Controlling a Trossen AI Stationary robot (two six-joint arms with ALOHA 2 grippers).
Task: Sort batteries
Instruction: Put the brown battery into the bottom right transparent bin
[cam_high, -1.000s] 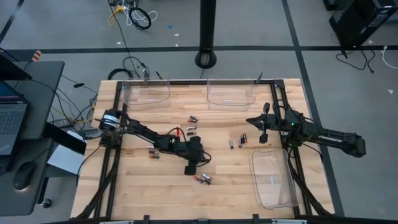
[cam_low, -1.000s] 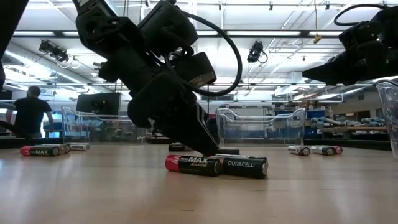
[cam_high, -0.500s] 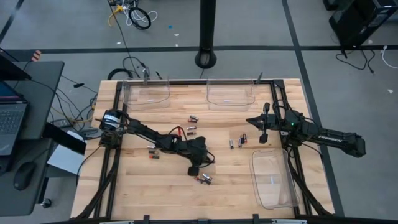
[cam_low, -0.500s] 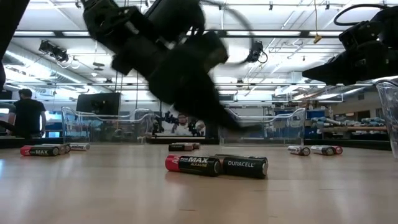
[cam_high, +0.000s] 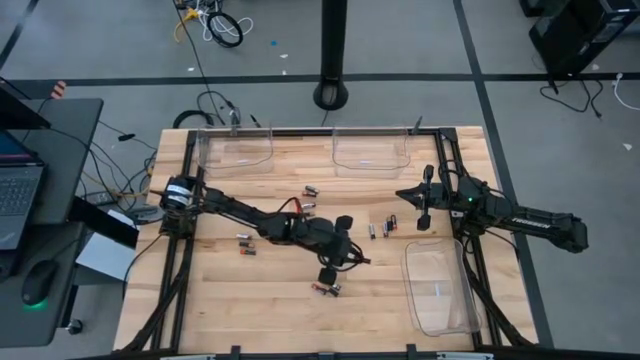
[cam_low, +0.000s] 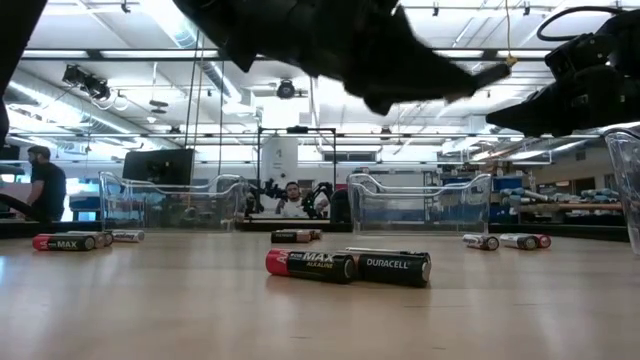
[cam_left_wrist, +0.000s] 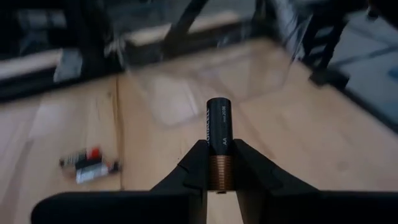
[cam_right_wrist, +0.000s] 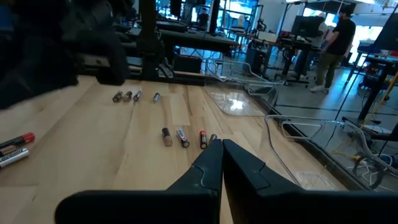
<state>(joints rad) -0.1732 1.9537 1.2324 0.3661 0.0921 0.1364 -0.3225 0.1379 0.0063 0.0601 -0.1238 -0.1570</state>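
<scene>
My left gripper (cam_left_wrist: 219, 149) hangs over the middle of the table (cam_high: 348, 258), shut on a copper-and-black battery (cam_left_wrist: 219, 124). In the low view it shows blurred at the top (cam_low: 430, 75). Three batteries (cam_low: 345, 265) lie together near the front edge (cam_high: 325, 288). Other batteries lie in small groups at the left (cam_high: 245, 245), the far middle (cam_high: 309, 199) and the right (cam_high: 381, 228). My right gripper (cam_right_wrist: 221, 144) waits shut above the table's right side (cam_high: 405, 193). My left gripper pinches the battery's copper end (cam_left_wrist: 219, 173) between its two fingers. The battery lies along the fingers, and its black end (cam_left_wrist: 219, 106) sticks out past the fingertips. The fingers slant down toward the table's right side. The battery is lifted clear of the table.
Clear plastic trays stand at the far left (cam_high: 238, 150), the far middle (cam_high: 372, 150) and the right front (cam_high: 440, 285). Dark rails run along both sides of the table. A person stands in the room beyond (cam_low: 42, 185).
My left gripper has risen from the table just behind the three front batteries and gone toward the right edge, tipping from steeply down to nearer level. The battery it holds has come up with it; the three front batteries have stayed where they were.
</scene>
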